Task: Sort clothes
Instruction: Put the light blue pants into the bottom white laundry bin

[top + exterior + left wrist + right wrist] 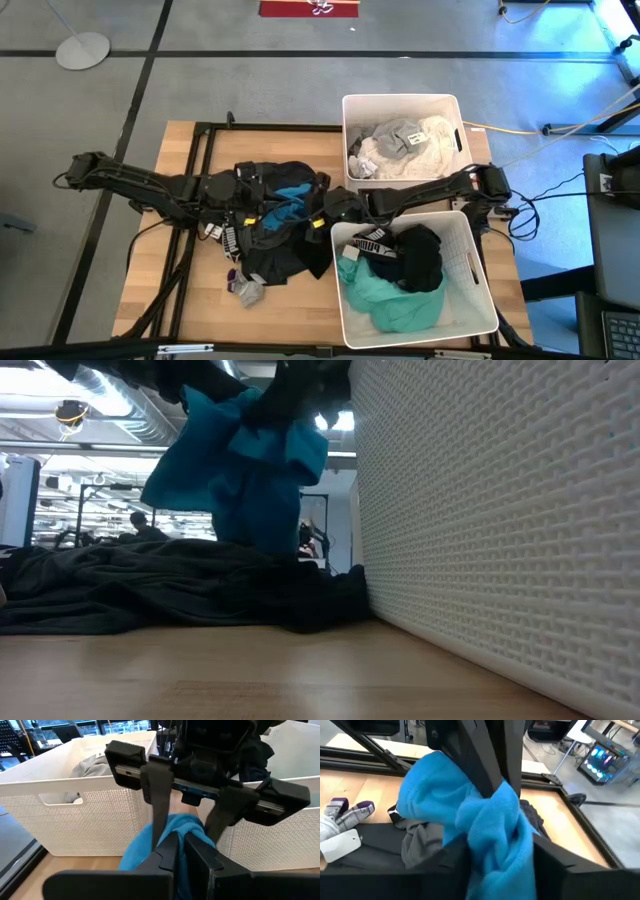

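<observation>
So the whole thing sat on a light wooden table with a black metal frame running along its edges. On the right side of the frame in the high view there were two white plastic bins right on the wood: the upper bin near the top right and the lower bin at the bottom right, close together. In the middle of the frame a heap of dark clothes was spread flat on the tabletop, up against the lower bin's left wall. Just below and left of that heap lay a small grey sock with a purple bit, beside a white tag.
</observation>
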Robot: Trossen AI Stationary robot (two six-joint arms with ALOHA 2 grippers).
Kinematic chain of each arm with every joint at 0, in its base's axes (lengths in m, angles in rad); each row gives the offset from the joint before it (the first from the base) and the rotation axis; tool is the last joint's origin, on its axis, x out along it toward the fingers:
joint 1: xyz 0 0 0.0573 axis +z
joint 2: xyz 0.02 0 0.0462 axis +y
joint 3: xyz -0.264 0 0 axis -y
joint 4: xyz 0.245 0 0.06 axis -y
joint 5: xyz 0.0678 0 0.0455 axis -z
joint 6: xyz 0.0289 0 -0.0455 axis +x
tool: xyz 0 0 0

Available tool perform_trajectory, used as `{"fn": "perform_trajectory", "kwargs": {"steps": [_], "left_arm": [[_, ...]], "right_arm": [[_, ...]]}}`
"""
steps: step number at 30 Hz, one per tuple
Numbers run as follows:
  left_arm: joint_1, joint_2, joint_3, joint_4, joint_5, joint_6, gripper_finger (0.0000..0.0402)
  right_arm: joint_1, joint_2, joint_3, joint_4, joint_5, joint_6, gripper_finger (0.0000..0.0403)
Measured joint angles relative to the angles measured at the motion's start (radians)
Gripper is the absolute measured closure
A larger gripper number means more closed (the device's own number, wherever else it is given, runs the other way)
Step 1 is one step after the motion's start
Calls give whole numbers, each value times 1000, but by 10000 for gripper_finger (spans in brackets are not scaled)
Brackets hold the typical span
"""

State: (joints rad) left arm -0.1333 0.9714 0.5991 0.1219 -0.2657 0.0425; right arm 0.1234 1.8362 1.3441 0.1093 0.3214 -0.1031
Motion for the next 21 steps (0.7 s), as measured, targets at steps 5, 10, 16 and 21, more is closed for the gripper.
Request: {"fn": "perform_trajectory", "kwargs": {"steps": [5,10,16,21], "left_arm": [[0,0,0,0,0,7,384],[0,0,0,-5,0,13,384],[6,-1,0,6,1,14,380],[23,-5,0,0,2,-51,329]], "right_arm": [[0,-10,0,-6,0,-15,370],[0,-10,7,-17,0,-52,363],[1,-10,62,-101,19,-61,366],[1,-10,119,-191,27,-91,387]]}}
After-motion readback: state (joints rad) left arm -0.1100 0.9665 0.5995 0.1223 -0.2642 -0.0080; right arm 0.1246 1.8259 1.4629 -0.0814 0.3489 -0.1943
